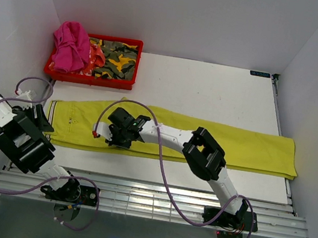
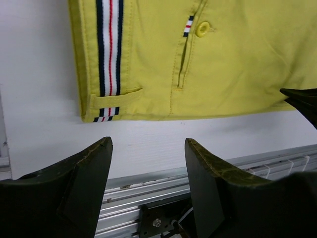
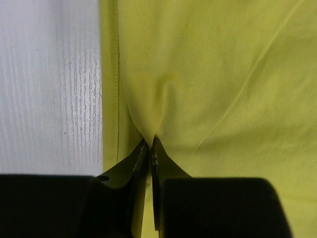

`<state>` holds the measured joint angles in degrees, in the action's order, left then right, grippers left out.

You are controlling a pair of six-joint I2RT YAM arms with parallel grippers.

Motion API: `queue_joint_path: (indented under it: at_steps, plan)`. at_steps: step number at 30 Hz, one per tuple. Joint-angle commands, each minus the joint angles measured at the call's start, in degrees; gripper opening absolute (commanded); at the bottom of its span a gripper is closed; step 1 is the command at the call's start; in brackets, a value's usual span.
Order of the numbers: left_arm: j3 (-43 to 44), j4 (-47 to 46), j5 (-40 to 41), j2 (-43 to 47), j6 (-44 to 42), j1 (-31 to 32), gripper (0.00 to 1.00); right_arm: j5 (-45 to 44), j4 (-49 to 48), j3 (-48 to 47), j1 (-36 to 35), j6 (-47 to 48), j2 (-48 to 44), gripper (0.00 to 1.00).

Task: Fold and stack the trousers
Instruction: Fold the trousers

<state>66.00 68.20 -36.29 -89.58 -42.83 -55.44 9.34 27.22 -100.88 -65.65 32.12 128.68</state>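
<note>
The trousers (image 1: 251,150) are lying flat across the table (image 1: 212,91), waistband (image 2: 109,49) left; my right gripper (image 3: 150,145) is pinching cloth beside their near edge (soft, light, likely sagging); my left gripper (image 2: 147,143) is hovering released by the waistband.

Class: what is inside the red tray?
A pink garment and camouflage cloth fill the tray. Its floor, and anything beneath them, is covered.
</note>
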Motion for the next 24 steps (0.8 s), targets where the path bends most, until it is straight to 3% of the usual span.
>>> queue_joint_path:
  at_steps: [1,12,18,21,24]
  plan:
    - [-1.7,-7.9,3.1,3.2,5.0,-0.5,0.71,0.1,-2.2,1.8,-0.1,0.2,-0.4,0.08]
    - [-6.0,-14.1,4.5,0.8,8.4,0.3,0.66,1.4,-1.6,1.9,-0.1,-0.1,-0.6,0.09]
    - [-7.3,-18.0,4.4,-0.8,10.7,2.7,0.63,1.8,-1.0,1.7,-0.1,-0.5,-0.1,0.22]
    - [-6.6,-18.4,4.4,-1.9,11.4,3.3,0.54,1.8,-0.9,1.7,-0.1,-0.7,-0.1,0.24]
    - [-5.5,-18.3,4.8,-2.4,11.8,3.4,0.43,1.6,-1.1,1.6,-0.1,-0.7,0.0,0.16]
